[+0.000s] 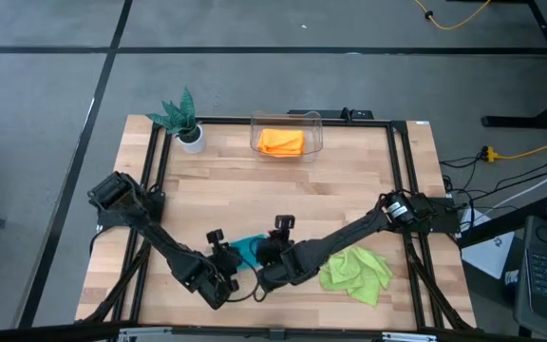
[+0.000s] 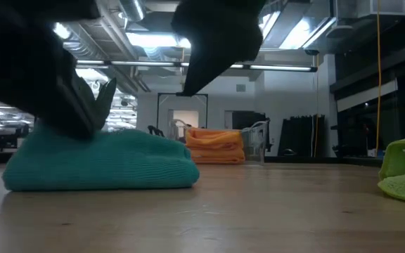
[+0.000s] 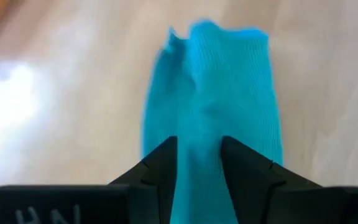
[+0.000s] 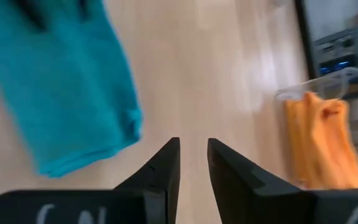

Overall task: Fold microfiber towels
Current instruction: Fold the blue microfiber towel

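Part open and empty above the folded teal-blue microfiber towel, the left gripper is observed; the right gripper is held narrowly parted, empty; no legible writing is found.

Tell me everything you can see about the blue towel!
The blue towel is a soft, ribbed teal cloth, folded into a thick pad. It lies flat on the wooden table, near the front edge, between the two arms. The left gripper is part open above one end of it. The right gripper is beside it, holding nothing.
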Controlling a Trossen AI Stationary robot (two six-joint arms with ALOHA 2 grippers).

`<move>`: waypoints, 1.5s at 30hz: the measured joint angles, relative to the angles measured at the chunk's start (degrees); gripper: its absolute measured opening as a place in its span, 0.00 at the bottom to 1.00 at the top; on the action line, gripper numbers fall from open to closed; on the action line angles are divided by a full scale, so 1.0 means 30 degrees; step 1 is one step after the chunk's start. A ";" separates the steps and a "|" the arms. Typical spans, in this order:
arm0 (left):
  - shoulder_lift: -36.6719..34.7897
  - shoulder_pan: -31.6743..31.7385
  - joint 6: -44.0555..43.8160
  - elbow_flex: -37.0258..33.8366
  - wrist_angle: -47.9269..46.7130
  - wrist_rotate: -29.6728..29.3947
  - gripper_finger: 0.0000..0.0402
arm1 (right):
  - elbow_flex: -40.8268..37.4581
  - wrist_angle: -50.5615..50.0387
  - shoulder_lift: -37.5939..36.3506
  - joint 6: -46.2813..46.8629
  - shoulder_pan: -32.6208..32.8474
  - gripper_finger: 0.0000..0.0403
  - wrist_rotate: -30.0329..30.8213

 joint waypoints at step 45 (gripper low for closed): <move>-0.1506 -0.1521 -0.5209 0.2231 0.0238 0.1580 0.28 | -0.0026 -1.0022 -0.2374 0.5328 -0.1688 0.51 0.1393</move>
